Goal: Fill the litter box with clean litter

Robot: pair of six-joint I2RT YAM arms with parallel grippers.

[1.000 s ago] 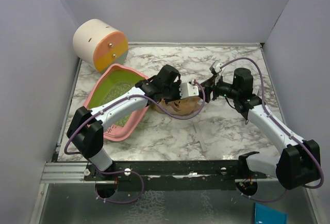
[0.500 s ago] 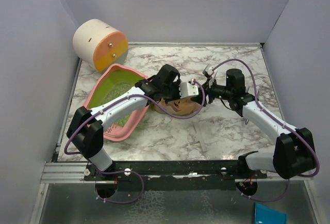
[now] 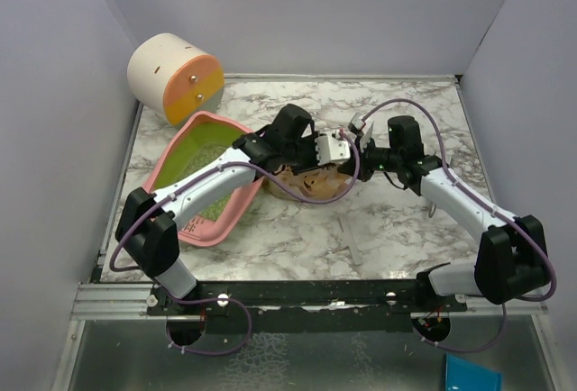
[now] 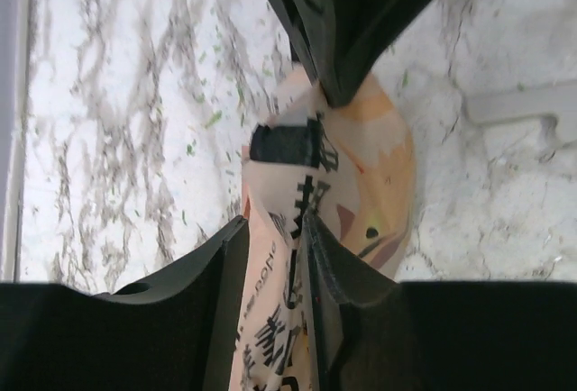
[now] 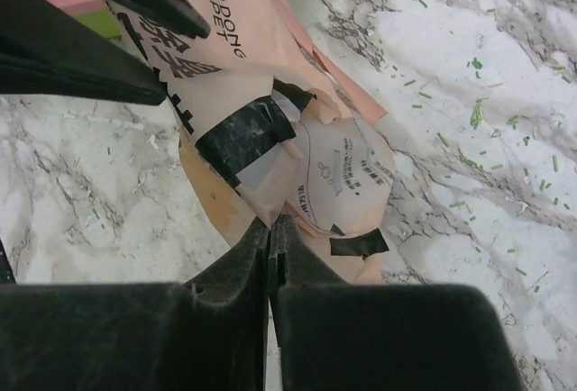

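Both arms are on the paper bag (image 3: 306, 184). The left gripper (image 4: 273, 229) is opening around a fold at its top, and the right gripper (image 5: 270, 229) is pinched flat on the opposite edge, probably to lift it and hold the mouth for tipping. The bag sits on the table (image 3: 379, 229), just right of the litter box (image 3: 194, 229). The box holds only a thin patch of clean litter (image 3: 203, 159), so the fill looks barely begun. The left arm (image 3: 212, 184) crosses the box's right rim and may crowd the pour. The cylinder (image 3: 171, 76) stands behind the box, well apart from the bag.
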